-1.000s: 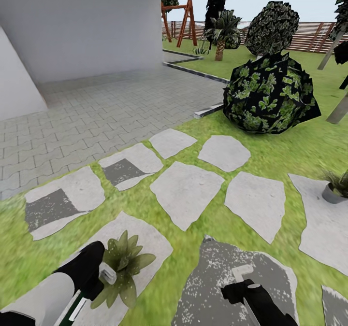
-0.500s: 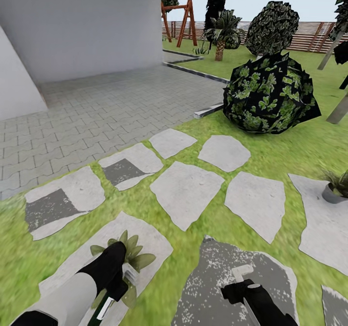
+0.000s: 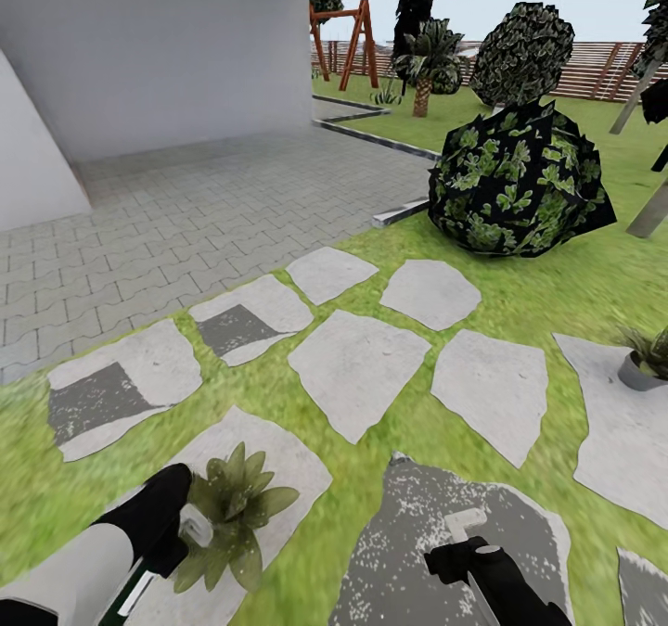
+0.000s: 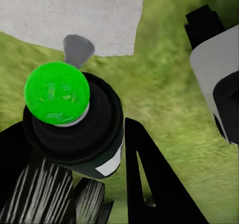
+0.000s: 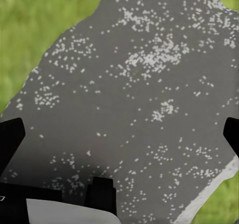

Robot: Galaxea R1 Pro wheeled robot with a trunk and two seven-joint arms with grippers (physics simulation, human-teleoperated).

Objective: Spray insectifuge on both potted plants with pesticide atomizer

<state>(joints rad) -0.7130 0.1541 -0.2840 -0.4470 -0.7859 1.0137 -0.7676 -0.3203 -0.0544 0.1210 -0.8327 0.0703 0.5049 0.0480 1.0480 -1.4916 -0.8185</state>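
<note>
At the near left of the garden lawn, the left gripper is clamped around the pesticide atomizer, whose green spray head sits just beside the leaves of the nearer potted plant on a pale stepping stone. Near centre, the right gripper hangs over a dark speckled stone with its fingers spread apart and nothing between them. At the right edge the other potted plant stands in a small grey pot, with the round dark bush farther back.

left arm swung back, potted plant uncovered
</note>
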